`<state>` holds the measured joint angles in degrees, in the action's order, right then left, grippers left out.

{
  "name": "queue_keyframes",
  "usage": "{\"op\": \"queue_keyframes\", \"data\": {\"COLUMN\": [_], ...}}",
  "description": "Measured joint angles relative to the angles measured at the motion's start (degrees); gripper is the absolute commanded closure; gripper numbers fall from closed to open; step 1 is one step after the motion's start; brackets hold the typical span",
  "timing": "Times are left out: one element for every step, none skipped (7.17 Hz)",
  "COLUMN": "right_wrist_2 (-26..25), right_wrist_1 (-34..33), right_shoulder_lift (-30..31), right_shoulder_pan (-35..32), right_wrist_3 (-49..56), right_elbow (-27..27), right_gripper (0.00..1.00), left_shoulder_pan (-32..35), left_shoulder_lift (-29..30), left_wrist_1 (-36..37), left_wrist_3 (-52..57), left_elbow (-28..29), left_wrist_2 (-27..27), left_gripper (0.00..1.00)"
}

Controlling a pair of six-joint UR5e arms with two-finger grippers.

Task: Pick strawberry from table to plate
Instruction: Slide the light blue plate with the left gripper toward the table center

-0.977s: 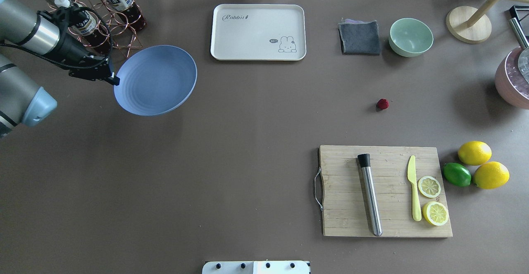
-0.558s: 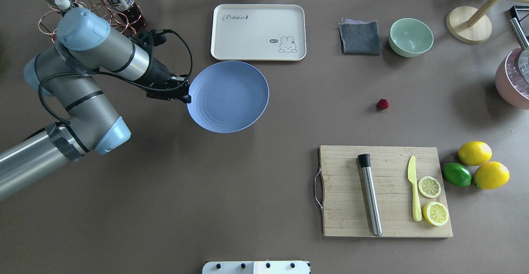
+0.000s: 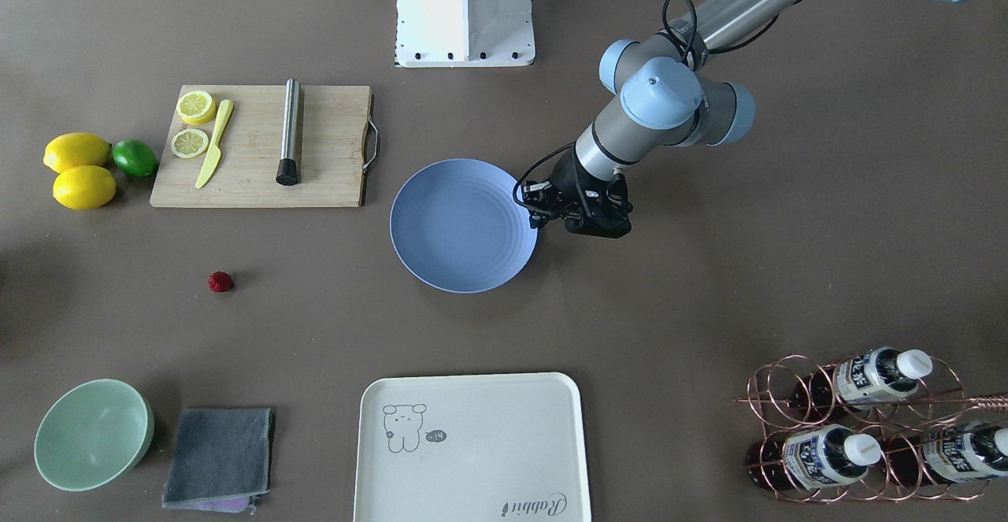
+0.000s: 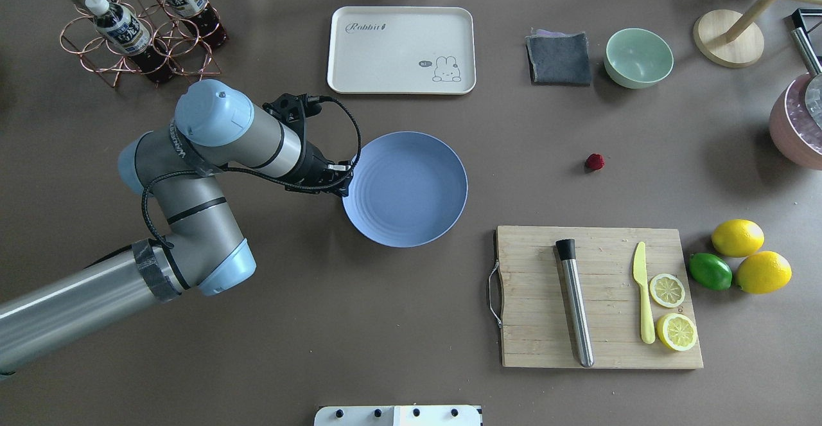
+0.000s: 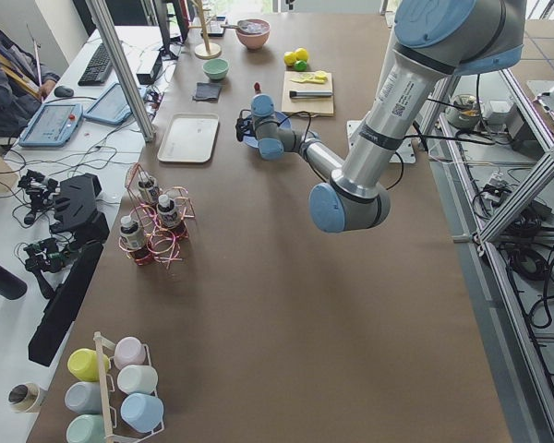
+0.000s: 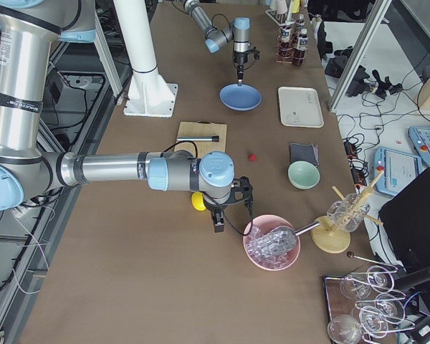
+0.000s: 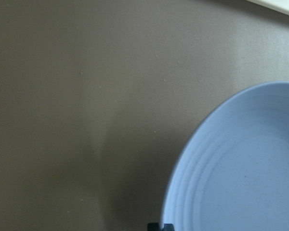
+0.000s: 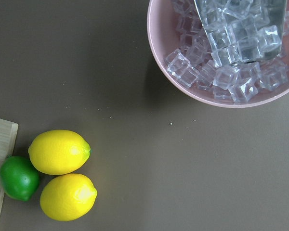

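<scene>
The strawberry (image 4: 594, 162) (image 3: 220, 281), small and dark red, lies alone on the table (image 4: 321, 323), well to the right of the plate. The light-blue plate (image 4: 411, 188) (image 3: 461, 227) (image 7: 241, 173) sits level near the table's middle. My left gripper (image 4: 345, 185) (image 3: 539, 209) is shut on the plate's left rim. I cannot tell whether the plate touches the table. My right gripper (image 6: 217, 226) shows only in the exterior right view, low beside the pink ice bowl (image 6: 272, 247); open or shut, I cannot tell.
A wooden cutting board (image 4: 533, 297) with a steel muddler, a yellow knife and lemon slices lies front right. Two lemons and a lime (image 4: 710, 271) sit beside it. At the back are a cream tray (image 4: 385, 53), a grey cloth (image 4: 559, 58), a mint bowl (image 4: 639, 58) and a bottle rack (image 4: 135, 27).
My left arm has carried the plate from the far left, by the bottle rack, rightward and nearer to the table's middle. The strawberry has not moved.
</scene>
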<state>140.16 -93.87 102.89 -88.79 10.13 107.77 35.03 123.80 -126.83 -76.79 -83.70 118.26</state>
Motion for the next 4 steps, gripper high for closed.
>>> {"op": "queue_keyframes", "data": {"right_wrist_2": [0.0,0.0,0.0,0.2], "right_wrist_1": [0.0,0.0,0.0,0.0], "right_shoulder_lift": [-0.1,-0.3,-0.4,-0.7], "right_shoulder_pan": [0.0,0.0,0.2,0.7], "right_wrist_3": [-0.1,-0.2,-0.2,-0.3], "right_elbow": [0.0,0.0,0.0,0.0], "right_gripper": [0.0,0.0,0.0,0.0], "left_shoulder_pan": [-0.7,-1.0,-1.2,-1.2], "left_shoulder_lift": [0.0,-0.1,-0.4,-0.5], "left_wrist_1": [0.0,0.0,0.0,0.0], "left_wrist_3": [0.0,0.0,-0.1,-0.1], "left_elbow": [0.0,0.1,0.1,0.1], "left_wrist_2": [-1.1,-1.7,-2.4,-3.1], "left_gripper": [0.74,0.69,0.55,0.05]}}
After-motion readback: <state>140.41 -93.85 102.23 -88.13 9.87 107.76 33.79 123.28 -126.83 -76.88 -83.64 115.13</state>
